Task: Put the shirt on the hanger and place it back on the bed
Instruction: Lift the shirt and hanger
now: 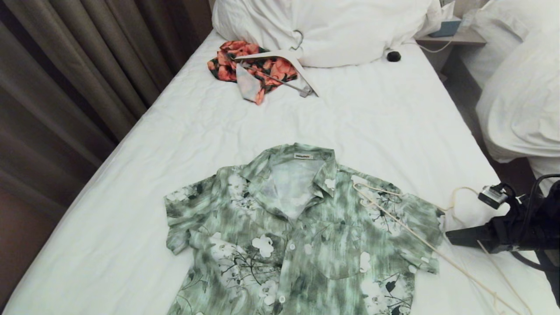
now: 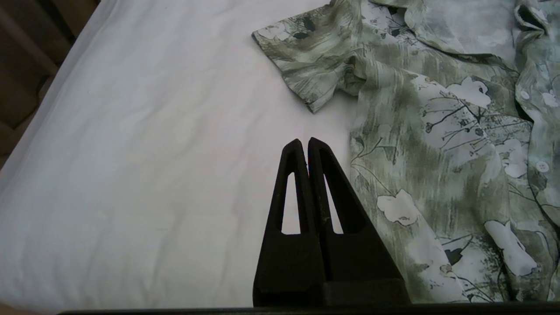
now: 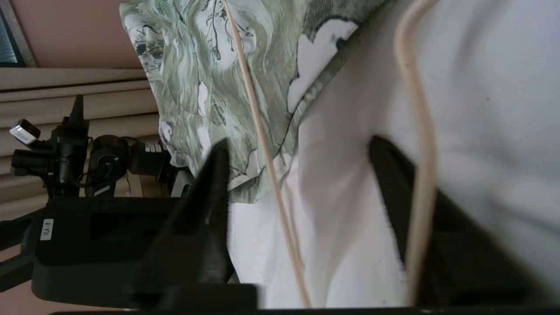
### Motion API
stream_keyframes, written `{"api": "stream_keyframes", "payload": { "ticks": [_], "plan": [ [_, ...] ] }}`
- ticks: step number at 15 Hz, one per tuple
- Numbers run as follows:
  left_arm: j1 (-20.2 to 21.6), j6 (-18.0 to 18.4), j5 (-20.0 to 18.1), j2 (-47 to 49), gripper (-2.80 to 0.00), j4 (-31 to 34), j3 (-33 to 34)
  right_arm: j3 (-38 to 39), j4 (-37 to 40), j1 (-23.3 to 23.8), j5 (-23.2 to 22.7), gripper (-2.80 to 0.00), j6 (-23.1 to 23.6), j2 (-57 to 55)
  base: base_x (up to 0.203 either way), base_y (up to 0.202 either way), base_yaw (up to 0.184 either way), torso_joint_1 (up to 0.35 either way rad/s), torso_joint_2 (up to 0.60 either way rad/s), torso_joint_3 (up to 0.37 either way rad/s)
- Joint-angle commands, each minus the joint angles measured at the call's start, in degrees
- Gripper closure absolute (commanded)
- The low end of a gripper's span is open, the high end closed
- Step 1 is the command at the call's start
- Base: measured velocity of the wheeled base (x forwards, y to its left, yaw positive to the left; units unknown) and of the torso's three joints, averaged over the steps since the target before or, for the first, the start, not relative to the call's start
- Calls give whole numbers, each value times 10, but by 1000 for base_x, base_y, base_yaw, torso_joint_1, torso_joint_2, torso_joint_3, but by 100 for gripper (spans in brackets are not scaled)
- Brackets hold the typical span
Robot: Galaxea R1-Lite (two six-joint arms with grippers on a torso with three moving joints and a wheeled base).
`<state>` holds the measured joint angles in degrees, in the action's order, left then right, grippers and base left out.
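The shirt [image 1: 302,236] lies flat and face up on the bed [image 1: 372,122], collar open and pointing toward the pillow heap [image 1: 323,26]. The hanger [image 1: 393,214] rests across its shoulder on the robot's right, its thin wire running off over the sleeve onto the sheet; it is not inside the shirt, so the hanging has not begun. The right hand [image 3: 302,175] is at the bed's right edge, its fingers spread apart on either side of the hanger's wire, closing but holding nothing yet. The left hand [image 2: 305,142] hovers over bare sheet just beside the other sleeve, fingers pressed together and empty. Farther up the bed lie an orange-and-black garment [image 1: 249,65] and a broad white hanger [image 1: 284,61]
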<state>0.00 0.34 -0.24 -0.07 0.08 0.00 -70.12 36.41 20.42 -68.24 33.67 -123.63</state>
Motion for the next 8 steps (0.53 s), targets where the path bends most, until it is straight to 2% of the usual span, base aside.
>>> {"api": "stream_keyframes", "payload": {
  "ticks": [1,8],
  "plan": [
    [0,0,0,1,0,0,1,1,3,1,-5,0,2,9,0,0,0,0,0,0],
    [0,0,0,1,0,0,1,18,6,32,1,0,0,87,0,0,0,0,0,0]
  ]
}}
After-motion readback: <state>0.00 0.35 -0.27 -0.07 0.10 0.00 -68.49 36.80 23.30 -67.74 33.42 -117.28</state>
